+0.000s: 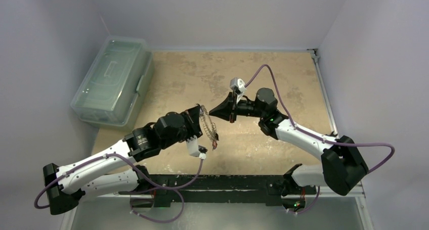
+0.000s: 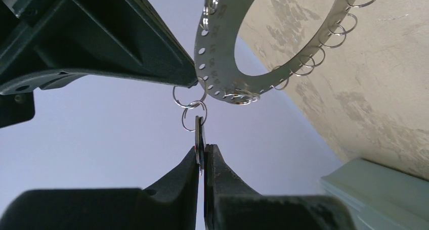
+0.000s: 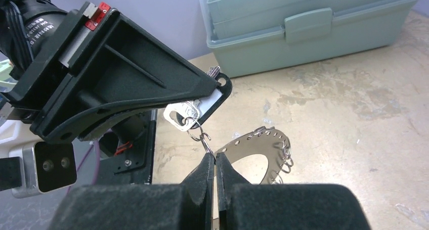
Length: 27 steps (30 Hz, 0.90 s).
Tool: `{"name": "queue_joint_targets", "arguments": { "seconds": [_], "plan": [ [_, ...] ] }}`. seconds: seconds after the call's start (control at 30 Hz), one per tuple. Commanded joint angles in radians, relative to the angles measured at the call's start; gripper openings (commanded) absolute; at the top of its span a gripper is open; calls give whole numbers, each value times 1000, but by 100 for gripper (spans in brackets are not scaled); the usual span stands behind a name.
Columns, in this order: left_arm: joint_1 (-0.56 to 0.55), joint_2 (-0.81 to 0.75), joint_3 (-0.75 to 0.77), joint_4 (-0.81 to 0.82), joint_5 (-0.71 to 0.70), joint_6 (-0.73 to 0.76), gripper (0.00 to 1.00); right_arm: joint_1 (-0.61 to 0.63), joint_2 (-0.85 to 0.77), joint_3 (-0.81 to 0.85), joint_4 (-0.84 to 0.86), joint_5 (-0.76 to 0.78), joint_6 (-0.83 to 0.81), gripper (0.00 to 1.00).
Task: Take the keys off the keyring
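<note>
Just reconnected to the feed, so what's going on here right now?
Both arms meet above the table, working one key off. The left end effector is shut on a silver key. The right end effector pinches the small split rings linking that key to the large perforated keyring, which hangs beside them. The key is not yet free.

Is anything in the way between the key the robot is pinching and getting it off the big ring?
Yes. The key, shut in the left gripper, hangs from small wire rings that link it to the keyring. The right gripper pinches one of them. Nothing else visible blocks it.
</note>
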Motion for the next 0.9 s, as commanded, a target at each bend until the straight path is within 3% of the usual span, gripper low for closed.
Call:
{"name": "queue_joint_targets", "arguments": {
  "seconds": [0.0,0.33,0.43,0.53,0.63,0.87],
  "plan": [
    [-6,-38,-28,21,-70,-43,0,-45,-27,-18,98,25,19,0],
    [-6,-25,-59,103,-84,-68,0,-56,-35,-64,224,-105,26,0],
    [-6,-1,-38,152,-80,-89,0,-56,-33,-70,226,-138,11,11],
    [-5,11,-27,206,-65,-105,0,-56,-32,-77,225,-168,-4,31],
    [-4,18,-11,237,-44,-141,0,-56,-30,-74,210,-199,-25,41],
    [10,-31,-21,281,92,-153,0,-55,-29,-63,178,-209,-40,48]
  ]
}}
